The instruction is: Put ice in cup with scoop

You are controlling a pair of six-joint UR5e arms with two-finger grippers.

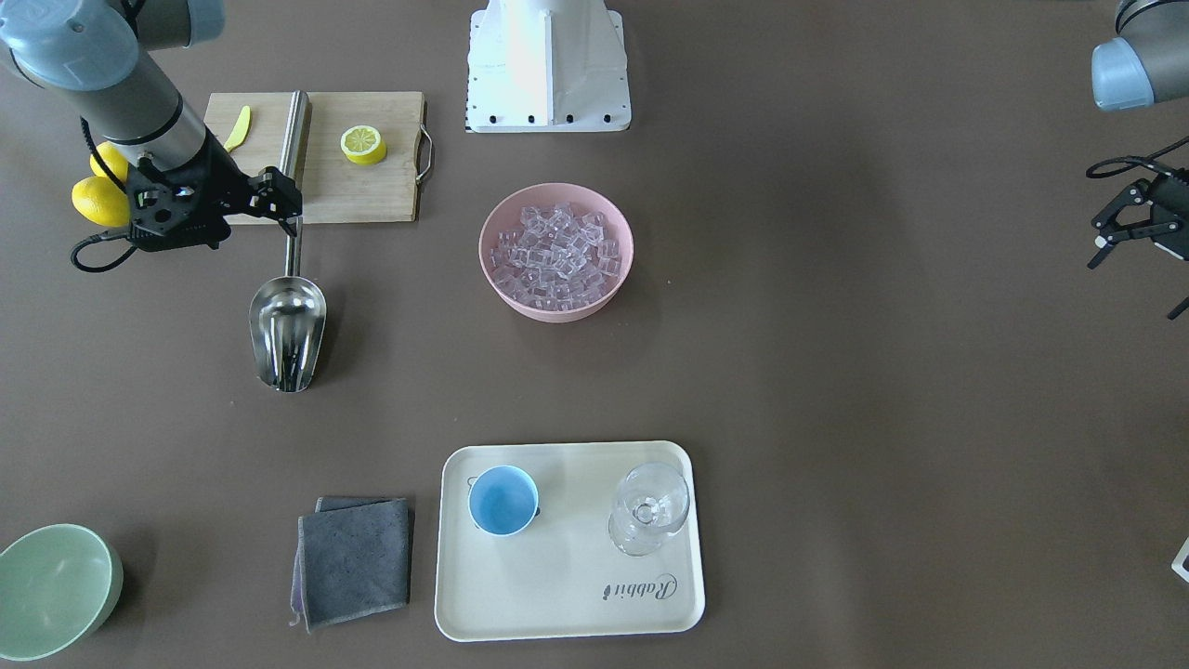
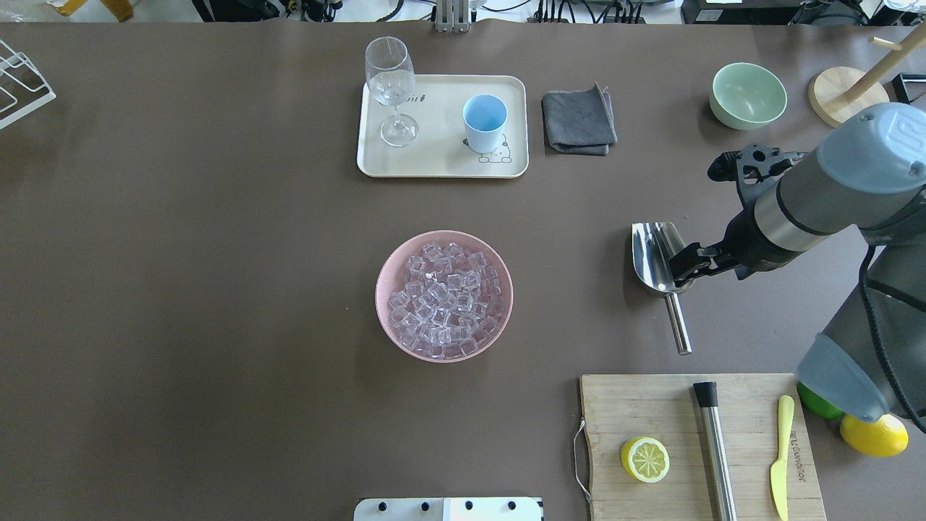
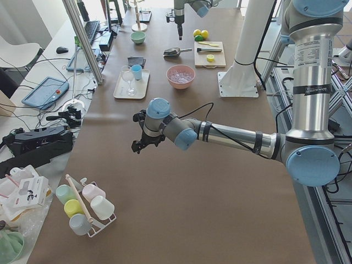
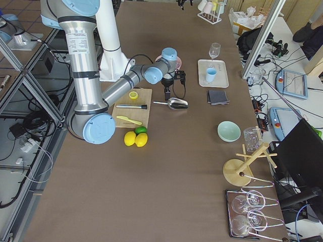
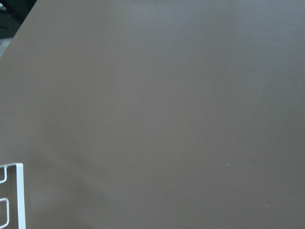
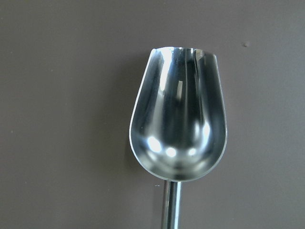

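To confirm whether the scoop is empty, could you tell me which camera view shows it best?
The right wrist-mounted view: the scoop fills the frame, its trough empty. Front-facing and overhead views show it small, side views tiny, the left wrist view not at all.

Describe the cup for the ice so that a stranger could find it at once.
Find the cream tray on the table's far side. Two things stand on it; the cup is the short light-blue one, not the clear stemmed glass.

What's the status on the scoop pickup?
Right gripper above scoop handle, jaws open. Left gripper open, moving, off to the side. Scoop empty, ice in pink bowl, cup empty. Nothing in the way.
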